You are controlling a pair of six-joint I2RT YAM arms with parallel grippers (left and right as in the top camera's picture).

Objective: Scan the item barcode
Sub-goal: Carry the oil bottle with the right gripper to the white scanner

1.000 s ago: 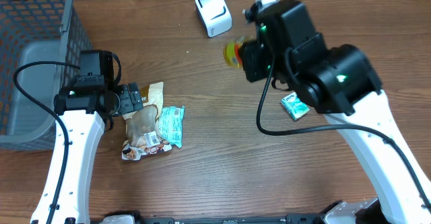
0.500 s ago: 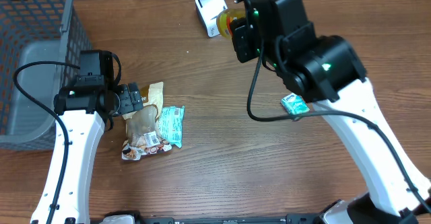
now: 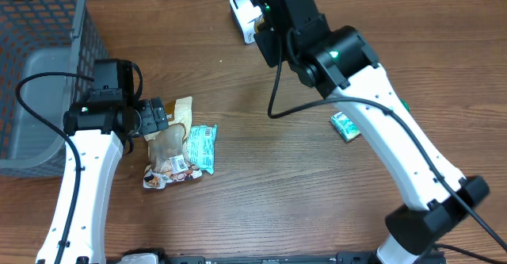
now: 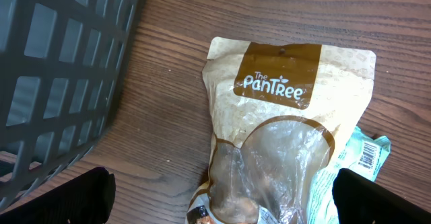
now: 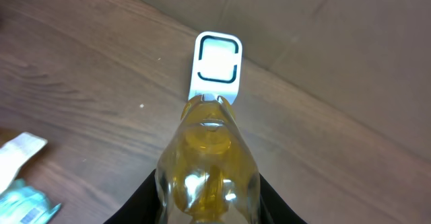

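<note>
My right gripper (image 5: 207,200) is shut on a clear bottle of yellow liquid (image 5: 207,163), one black finger (image 5: 143,205) on each side of it. The bottle's top points at the white scanner (image 5: 217,66), which stands just beyond it on the wooden table. From overhead, the right gripper (image 3: 265,32) sits beside the scanner (image 3: 242,4) at the back edge, and the arm hides most of the bottle. No barcode shows on the bottle. The left gripper (image 4: 222,200) hangs open above a brown Pantree pouch (image 4: 289,116), touching nothing.
A grey mesh basket (image 3: 40,58) fills the far left. Beside the pouch (image 3: 168,141) lies a teal packet (image 3: 200,147) with a barcode. Another teal packet (image 3: 345,125) lies to the right, under the right arm. A cardboard wall runs behind the scanner.
The right arm has carried the bottle to the back left, from mid-table up to the scanner. The left arm has not moved.
</note>
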